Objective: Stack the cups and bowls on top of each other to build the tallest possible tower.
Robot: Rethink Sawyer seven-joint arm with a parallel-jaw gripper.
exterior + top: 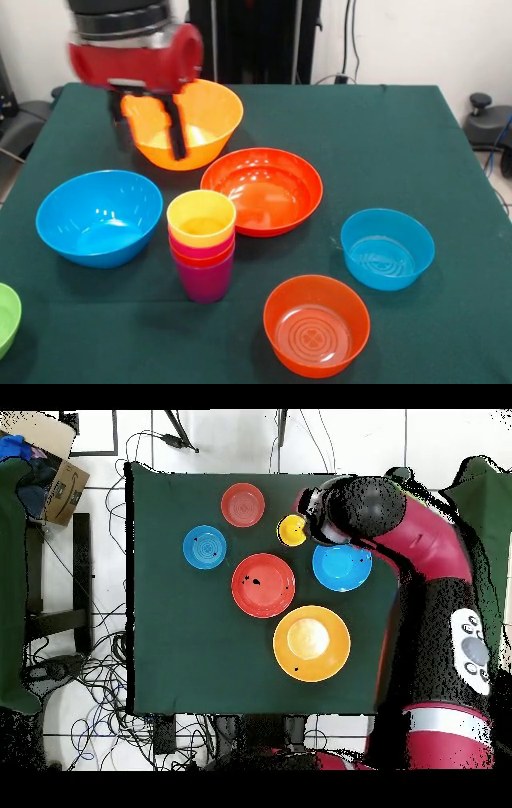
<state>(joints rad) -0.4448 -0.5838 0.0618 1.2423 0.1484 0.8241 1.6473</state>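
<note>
Four-cup tower point(202, 244) below, clear of jaws.

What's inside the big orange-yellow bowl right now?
The orange-yellow bowl looks empty in the overhead view; from the front, the tool hangs before its left side, hiding that part.

Red arm point(440, 574), black joint bands, black end effector point(148, 124).
</note>
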